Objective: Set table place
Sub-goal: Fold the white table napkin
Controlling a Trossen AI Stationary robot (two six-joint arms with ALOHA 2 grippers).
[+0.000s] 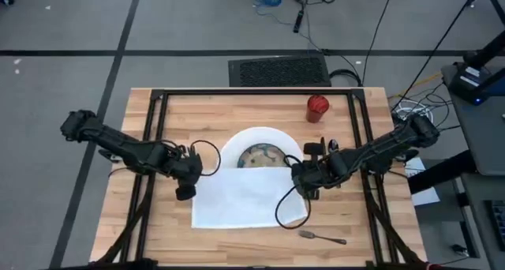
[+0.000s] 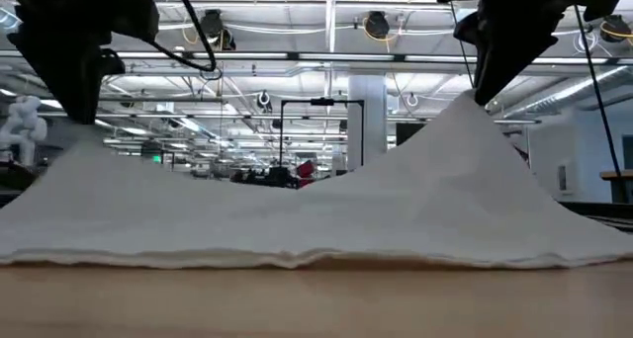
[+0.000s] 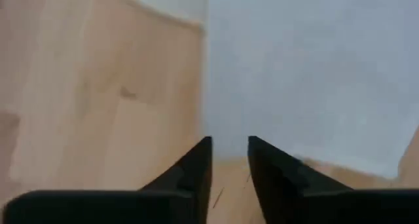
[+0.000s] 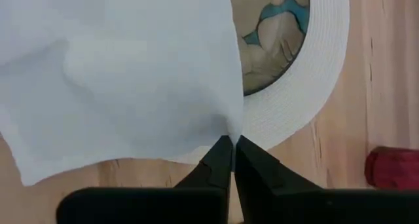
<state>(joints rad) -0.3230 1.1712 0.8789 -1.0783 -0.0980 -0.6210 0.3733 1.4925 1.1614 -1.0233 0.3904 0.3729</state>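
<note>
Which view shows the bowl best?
The right wrist view: the bowl sits on the placemat, its inside clear, partly under the napkin. The high view shows it small. The low view hides it behind the napkin; the left wrist view misses it.

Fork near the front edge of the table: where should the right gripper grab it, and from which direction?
Take the fork at mid-handle, coming straight down. It lies flat on the table, apart from the napkin, so nothing crowds it, and the thin handle fits between the fingers set across its length. The right gripper is shut on the napkin corner, so it must let go first.
</note>
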